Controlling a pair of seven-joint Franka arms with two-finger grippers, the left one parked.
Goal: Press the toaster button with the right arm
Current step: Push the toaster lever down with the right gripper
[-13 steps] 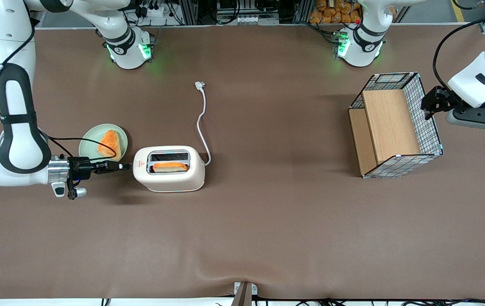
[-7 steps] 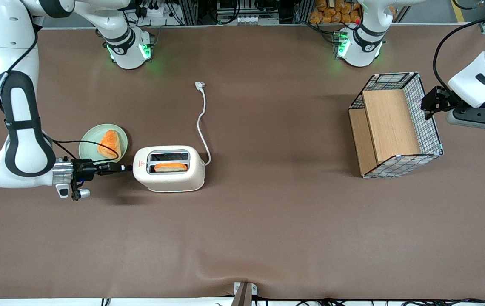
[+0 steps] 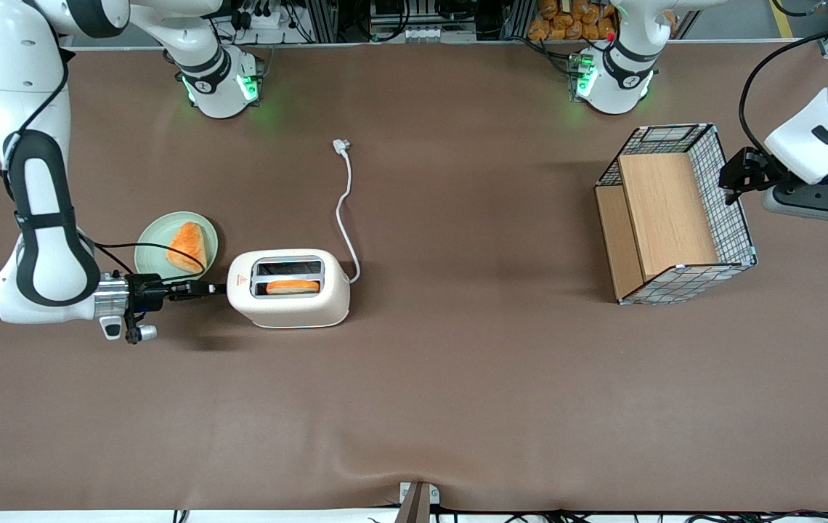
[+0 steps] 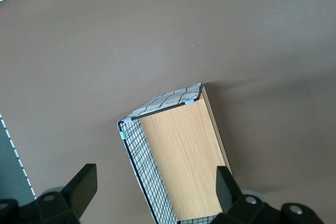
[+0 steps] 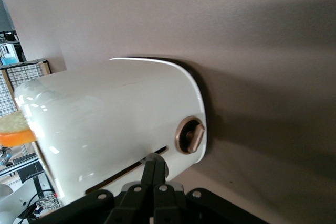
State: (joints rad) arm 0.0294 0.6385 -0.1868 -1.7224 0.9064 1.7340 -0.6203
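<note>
The cream-white toaster (image 3: 290,309) stands on the brown table, with an orange-crusted slice of toast (image 3: 292,286) sitting low in the slot nearer the front camera. My right arm's gripper (image 3: 219,288) lies level at the toaster's narrow end, on the working arm's side. Its fingers are shut together. In the right wrist view the gripper (image 5: 156,162) rests its tips on the toaster button (image 5: 165,164), a pale grey nub in the dark slanting slot of the toaster (image 5: 115,108). A round brown knob (image 5: 189,135) sits beside the nub.
A pale green plate (image 3: 149,247) holding a slice of bread (image 3: 186,245) sits close beside my gripper, farther from the front camera. The toaster's white cord (image 3: 343,211) trails away unplugged. A wire-and-wood basket (image 3: 675,214) lies toward the parked arm's end.
My arm has edged toward the toaster, keeping the shut fingertips on its narrow end. The toast has sunk a little lower in its slot.
</note>
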